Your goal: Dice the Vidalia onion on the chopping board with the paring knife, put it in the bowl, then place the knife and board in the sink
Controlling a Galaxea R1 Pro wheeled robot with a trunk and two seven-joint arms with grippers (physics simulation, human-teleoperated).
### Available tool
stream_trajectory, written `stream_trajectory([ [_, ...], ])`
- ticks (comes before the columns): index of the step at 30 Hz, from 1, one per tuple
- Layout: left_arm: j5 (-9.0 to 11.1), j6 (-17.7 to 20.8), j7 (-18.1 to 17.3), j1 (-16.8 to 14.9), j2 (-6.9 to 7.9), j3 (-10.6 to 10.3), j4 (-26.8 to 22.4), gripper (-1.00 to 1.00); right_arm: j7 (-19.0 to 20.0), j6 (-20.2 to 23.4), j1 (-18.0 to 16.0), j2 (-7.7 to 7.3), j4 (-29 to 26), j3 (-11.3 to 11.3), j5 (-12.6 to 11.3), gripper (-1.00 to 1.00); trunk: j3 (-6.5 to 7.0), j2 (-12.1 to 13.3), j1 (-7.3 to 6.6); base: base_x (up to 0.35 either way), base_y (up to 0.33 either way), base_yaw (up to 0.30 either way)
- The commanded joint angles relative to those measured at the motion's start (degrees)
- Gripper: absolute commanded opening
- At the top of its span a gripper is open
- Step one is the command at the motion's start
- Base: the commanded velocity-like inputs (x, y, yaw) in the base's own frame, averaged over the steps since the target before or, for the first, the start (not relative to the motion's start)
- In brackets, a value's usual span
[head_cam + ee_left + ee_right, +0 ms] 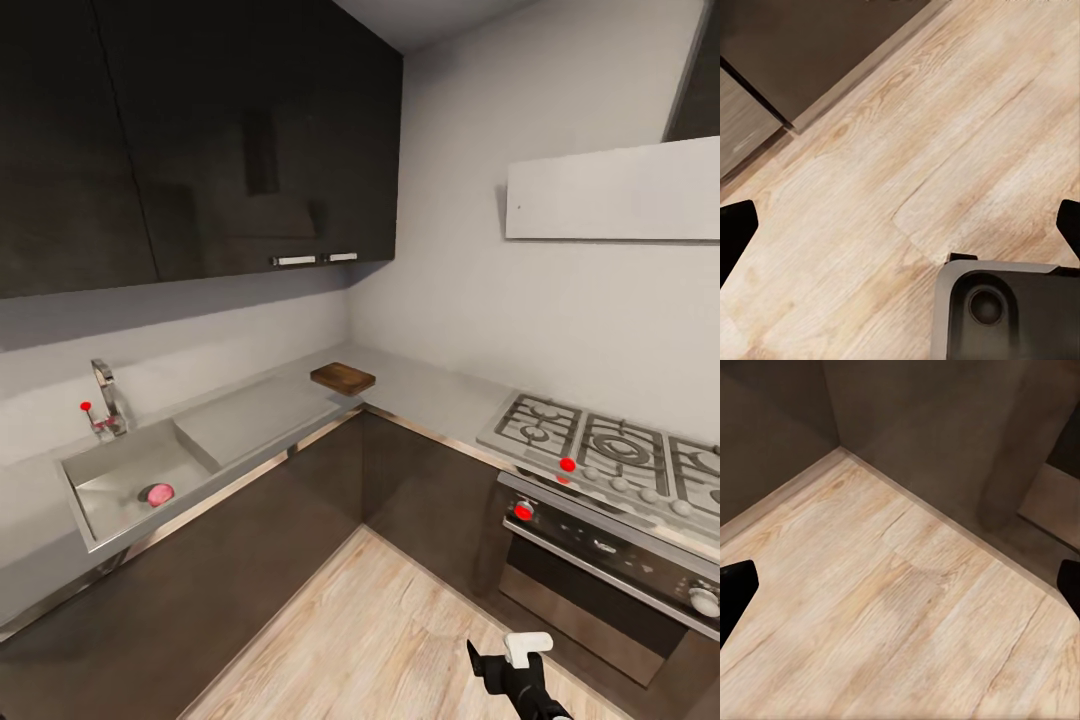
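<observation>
The onion [159, 493] lies in the sink [95, 505], on the basin floor below the tap [106, 398], so the first step is not yet done. To the right of the sink along the counter [262, 412], the chopping board [342, 378] sits in the corner, bare, with no knife or bowl that I can make out. Further right of the sink is the stove [608, 455] with an oven [610, 560] under it. An arm [520, 675] shows low over the wooden floor [390, 640], well apart from the sink; which arm it is I cannot tell. Both wrist views look down at floor, with the left gripper [900, 225] and right gripper [900, 585] each showing dark tips at opposite edges: jaws spread wide, holding nothing. I judge the whole task remains: approach, onion, dicing, bowl, then knife and board into the sink.
</observation>
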Motion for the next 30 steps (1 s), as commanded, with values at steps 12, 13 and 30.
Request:
stream_trajectory([
  [12, 0.0, 0.0, 0.0, 0.1, -0.01, -0.1, 0.1, 1.0, -2.8, 1.4, 0.0, 0.29, -0.7, -0.3, 0.0, 1.0, 0.0, 0.0, 0.02, 0.0, 0.0, 0.0],
  [13, 0.0, 0.0, 0.0, 0.1, -0.01, -0.1, 0.1, 1.0, -4.4, 3.4, 0.0, 0.47, -1.2, -0.3, 0.0, 1.0, 0.0, 0.0, 0.02, 0.0, 0.0, 0.0],
  [30, 0.1, 0.2, 0.0, 0.0, -0.1, -0.1, 0.2, 1.0, -11.6, 54.1, -0.1, 8.5, -48.4, 1.6, 4.4, 1.0, 0.0, 0.0, 0.02, -0.093, 0.062, 0.0],
])
